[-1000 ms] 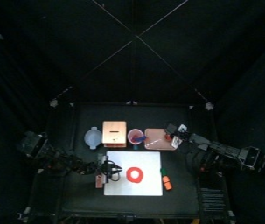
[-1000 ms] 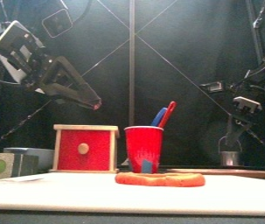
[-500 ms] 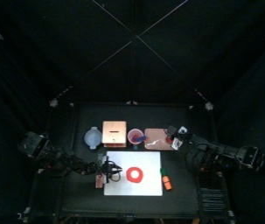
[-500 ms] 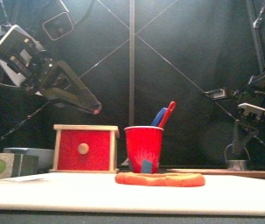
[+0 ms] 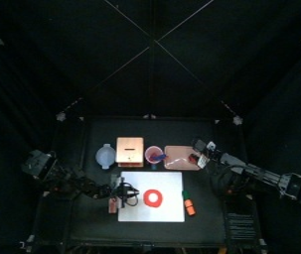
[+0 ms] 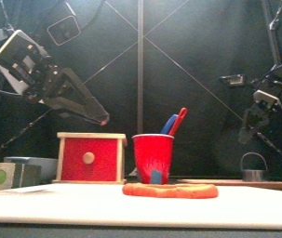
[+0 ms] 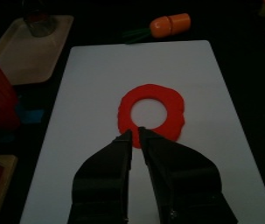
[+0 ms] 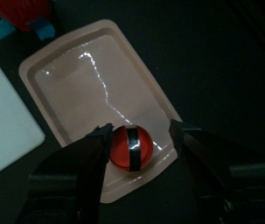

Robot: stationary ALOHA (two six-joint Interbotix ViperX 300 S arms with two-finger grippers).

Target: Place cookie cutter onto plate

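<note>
Lower centre of the right wrist view: the small red round cookie cutter (image 8: 131,146) rests on the pale salmon-pink shallow plate (image 8: 94,83), near its rim, between the right claw's (image 8: 139,140) spread jaws. Any nudge while lifting away could roll it off. The left claw (image 7: 138,140), pressed together, hangs above the worktop.

On my feed: red ring (image 7: 155,109) lying on white sheet (image 7: 222,114), just ahead of left pincer (image 7: 137,133) tips. Orange piece (image 7: 170,24) well beyond pincer, off sheet. Red cup (image 6: 154,156) with pens (image 6: 177,121) off to pincer's side, wooden box (image 6: 89,156) just beside cup.
</note>
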